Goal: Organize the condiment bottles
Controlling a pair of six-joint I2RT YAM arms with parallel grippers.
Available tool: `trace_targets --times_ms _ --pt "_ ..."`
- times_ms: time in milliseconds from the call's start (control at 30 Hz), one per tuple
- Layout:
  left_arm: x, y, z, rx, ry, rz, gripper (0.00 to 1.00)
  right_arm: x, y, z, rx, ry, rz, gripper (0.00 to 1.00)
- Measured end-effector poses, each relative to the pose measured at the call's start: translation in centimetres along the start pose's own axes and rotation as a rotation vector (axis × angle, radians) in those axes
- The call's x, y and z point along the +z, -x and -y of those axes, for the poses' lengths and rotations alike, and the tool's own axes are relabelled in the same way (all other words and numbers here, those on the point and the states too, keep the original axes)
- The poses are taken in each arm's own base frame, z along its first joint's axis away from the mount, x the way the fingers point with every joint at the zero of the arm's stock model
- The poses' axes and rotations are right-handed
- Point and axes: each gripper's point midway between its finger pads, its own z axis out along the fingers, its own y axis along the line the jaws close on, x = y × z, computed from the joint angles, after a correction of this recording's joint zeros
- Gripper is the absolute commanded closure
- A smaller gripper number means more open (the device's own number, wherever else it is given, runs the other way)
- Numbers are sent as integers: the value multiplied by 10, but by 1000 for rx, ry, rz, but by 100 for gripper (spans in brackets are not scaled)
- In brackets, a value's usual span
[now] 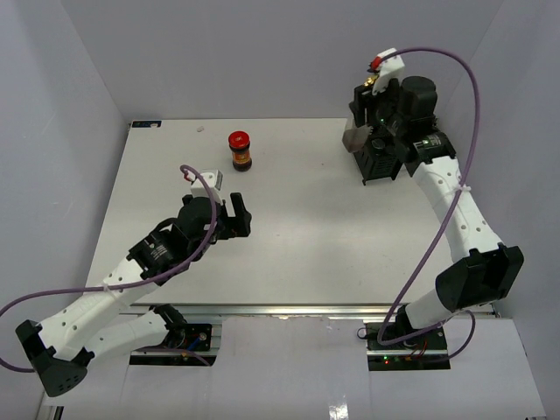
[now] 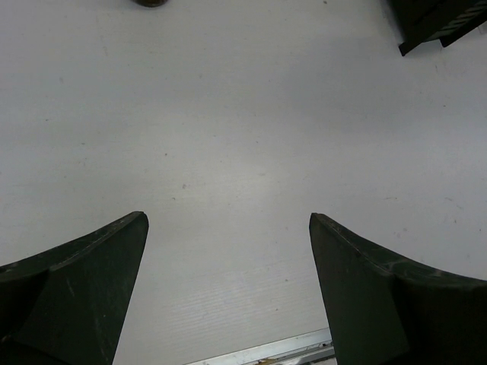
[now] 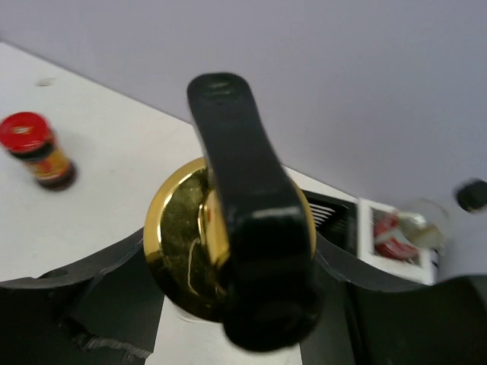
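My right gripper (image 3: 228, 262) is shut on the clear gold-topped bottle (image 3: 179, 251); its gold cap and black lever fill the right wrist view. From above, the right gripper (image 1: 357, 137) hangs at the left edge of the rack (image 1: 382, 164) at the table's back right. A red-labelled bottle (image 3: 394, 236) lies in the rack's white part, with its black cap (image 3: 472, 195) blurred. The dark jar with the red lid (image 1: 240, 150) stands alone at the back centre. My left gripper (image 1: 238, 216) is open and empty, short of the jar.
The black and white wire rack (image 3: 338, 220) stands against the right wall. White walls close the table on three sides. The metal front rail (image 1: 289, 311) runs between the two arm bases. In the left wrist view the rack's corner (image 2: 437, 26) shows at top right.
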Motion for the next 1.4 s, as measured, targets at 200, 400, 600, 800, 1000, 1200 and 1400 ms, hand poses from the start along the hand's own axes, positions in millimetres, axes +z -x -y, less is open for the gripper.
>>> trace_targets --times_ms 200,400,600,800,1000,1200,1400 --pt "22 -13 22 46 -60 -63 2 -23 -15 96 55 -244 -75 92" --pt "42 -23 41 95 -99 -130 2 -30 -23 151 80 -367 -94 92" --pt "49 -19 52 106 -136 -121 2 -29 -49 197 128 -429 -123 92" --pt "53 -9 58 112 -154 -99 2 -18 -71 240 161 -465 -128 92" --pt "60 -1 60 114 -157 -76 2 1 -79 259 173 -450 -114 92" --pt "75 -7 57 124 -138 -100 2 17 -86 260 192 -410 -101 92" --pt "79 -6 54 120 -137 -102 2 20 -95 257 196 -394 -98 92"
